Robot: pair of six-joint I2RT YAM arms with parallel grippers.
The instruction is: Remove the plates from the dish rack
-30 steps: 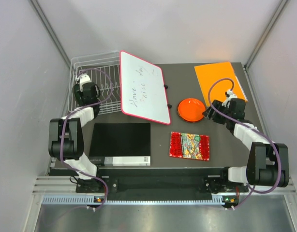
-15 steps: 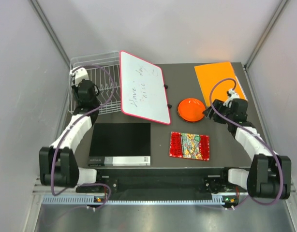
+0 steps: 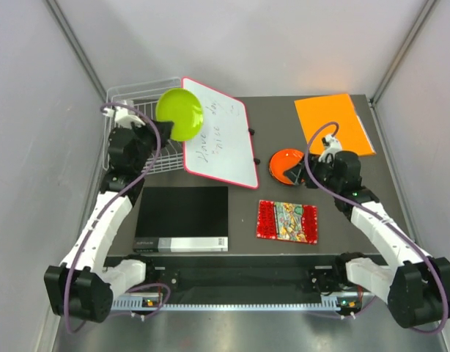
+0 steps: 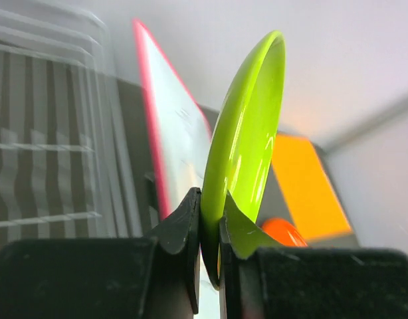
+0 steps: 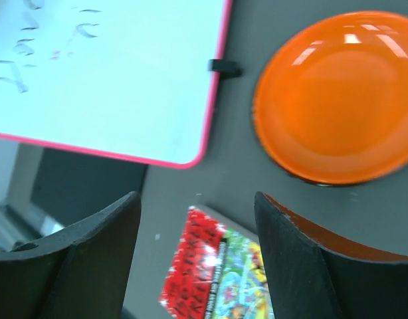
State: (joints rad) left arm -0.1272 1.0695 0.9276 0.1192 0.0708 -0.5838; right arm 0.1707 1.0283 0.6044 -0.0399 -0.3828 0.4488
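My left gripper (image 3: 163, 130) is shut on the lower rim of the lime green plate (image 3: 179, 114) and holds it up with its face turned upward, over the right side of the white wire dish rack (image 3: 126, 99). The left wrist view shows the plate (image 4: 247, 139) pinched between both fingers, with the rack (image 4: 51, 146) blurred to the left. The orange plate (image 3: 286, 162) lies flat on the table; it also shows in the right wrist view (image 5: 340, 96). My right gripper (image 3: 298, 174) is open and empty just above the near side of the orange plate. The dark red and teal plates are not in view.
A pink-edged whiteboard (image 3: 218, 132) leans tilted between the rack and the orange plate. An orange sheet (image 3: 331, 121) lies at the back right. A red patterned mat (image 3: 286, 221) lies at the front centre, a black box (image 3: 182, 218) at the front left.
My left gripper has lifted the lime green plate up out of the rack. My right arm has moved left and in, over the near side of the orange plate.
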